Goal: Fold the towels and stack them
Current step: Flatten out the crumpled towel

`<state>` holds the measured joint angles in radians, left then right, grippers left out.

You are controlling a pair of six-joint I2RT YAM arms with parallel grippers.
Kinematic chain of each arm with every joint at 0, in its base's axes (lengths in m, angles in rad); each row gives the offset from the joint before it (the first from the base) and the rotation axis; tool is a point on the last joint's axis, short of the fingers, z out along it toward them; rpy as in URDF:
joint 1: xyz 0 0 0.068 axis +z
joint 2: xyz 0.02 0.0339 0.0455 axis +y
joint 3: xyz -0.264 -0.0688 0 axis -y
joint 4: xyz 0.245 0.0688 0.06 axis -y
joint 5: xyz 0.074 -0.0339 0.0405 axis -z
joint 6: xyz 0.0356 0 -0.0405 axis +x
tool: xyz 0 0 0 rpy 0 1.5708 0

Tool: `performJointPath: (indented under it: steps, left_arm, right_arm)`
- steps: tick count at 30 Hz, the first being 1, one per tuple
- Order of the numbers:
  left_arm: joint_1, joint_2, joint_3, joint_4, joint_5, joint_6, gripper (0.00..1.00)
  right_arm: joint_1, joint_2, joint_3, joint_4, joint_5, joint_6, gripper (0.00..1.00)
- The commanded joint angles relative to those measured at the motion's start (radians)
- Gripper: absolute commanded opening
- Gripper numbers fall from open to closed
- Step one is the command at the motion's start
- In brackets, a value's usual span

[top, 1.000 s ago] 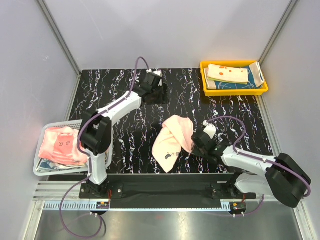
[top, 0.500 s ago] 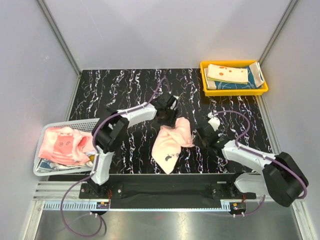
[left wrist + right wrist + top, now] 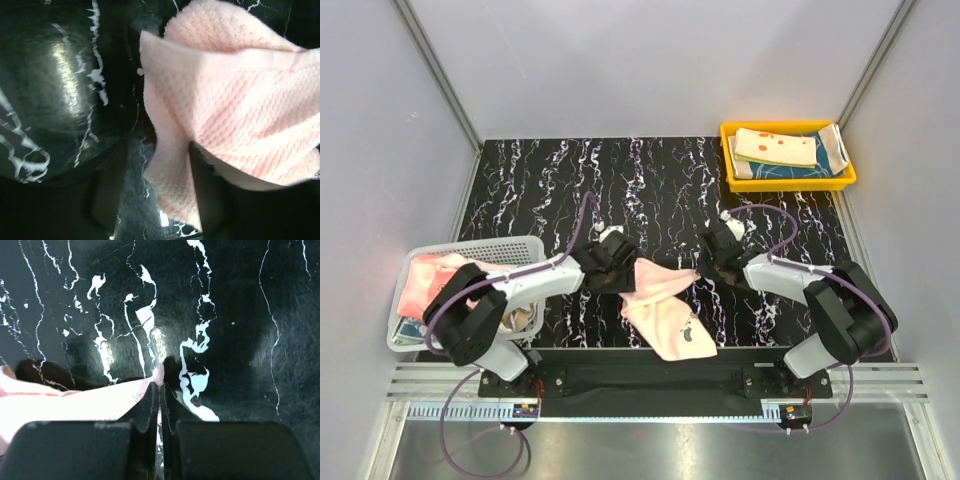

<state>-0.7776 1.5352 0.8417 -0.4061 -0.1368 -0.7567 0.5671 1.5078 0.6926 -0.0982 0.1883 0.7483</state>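
Centrally, toward 6 o'clock on the table (image 3: 540, 190), the pink towel (image 3: 665, 310) lies drawn out between two grippers. A second ago it was a bunched heap and the left arm reached to the far edge at 12 o'clock. Since then that arm has swung back, and the left gripper (image 3: 620, 277) now sits at the towel's 9 o'clock corner. Its fingers (image 3: 107, 200) stand apart with a fold of cloth between them, not yet pinched. The right gripper (image 3: 710, 265), formerly at the towel's 4 o'clock side, has shifted to its 2 o'clock corner; the wrist view shows it closed tight on a tip of pink cloth. A loose flap with a dark print trails toward 6 o'clock. Judged from this, spreading is under way and folding has not begun.

At 1 o'clock the yellow tray (image 3: 788, 183) holds folded towels (image 3: 775, 148). At 8 o'clock the white basket (image 3: 470, 245) holds a second towel (image 3: 435, 285).

Surface: glossy black with white veining. Room: plain pale grey walls with metal corner struts.
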Motion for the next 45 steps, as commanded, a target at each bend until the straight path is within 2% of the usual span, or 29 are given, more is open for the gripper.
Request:
performJointPath:
  steps: [1,5,11,15,21,28,40,45]
  left_arm:
    - [0.001,-0.093,0.074,-0.036,-0.157,-0.023,0.62]
    - [0.030,-0.086,0.194,-0.128,-0.218,0.051,0.65]
    - [0.118,0.008,0.230,-0.097,-0.074,0.111,0.64]
    - [0.153,0.066,0.229,-0.077,0.022,0.134,0.63]
    - [0.187,0.111,0.168,0.058,0.198,0.123,0.61]
    - [0.212,0.151,0.135,0.150,0.249,0.096,0.58]
    - [0.218,0.189,0.146,0.176,0.246,0.079,0.38]
    - [0.216,0.155,0.151,0.156,0.217,0.082,0.20]
  right_arm:
    - [-0.016,0.018,0.044,0.031,0.000,-0.032,0.00]
    - [-0.019,0.031,0.056,0.031,-0.007,-0.033,0.00]
    - [-0.019,0.028,0.064,0.029,-0.010,-0.041,0.00]
    - [-0.023,0.035,0.065,0.029,-0.015,-0.041,0.00]
    - [-0.021,0.037,0.058,0.034,-0.018,-0.044,0.00]
    - [-0.033,0.026,0.039,0.028,-0.009,-0.046,0.00]
    - [-0.052,0.023,0.010,0.035,-0.012,-0.047,0.00]
    - [-0.055,0.020,0.012,0.038,-0.015,-0.046,0.00]
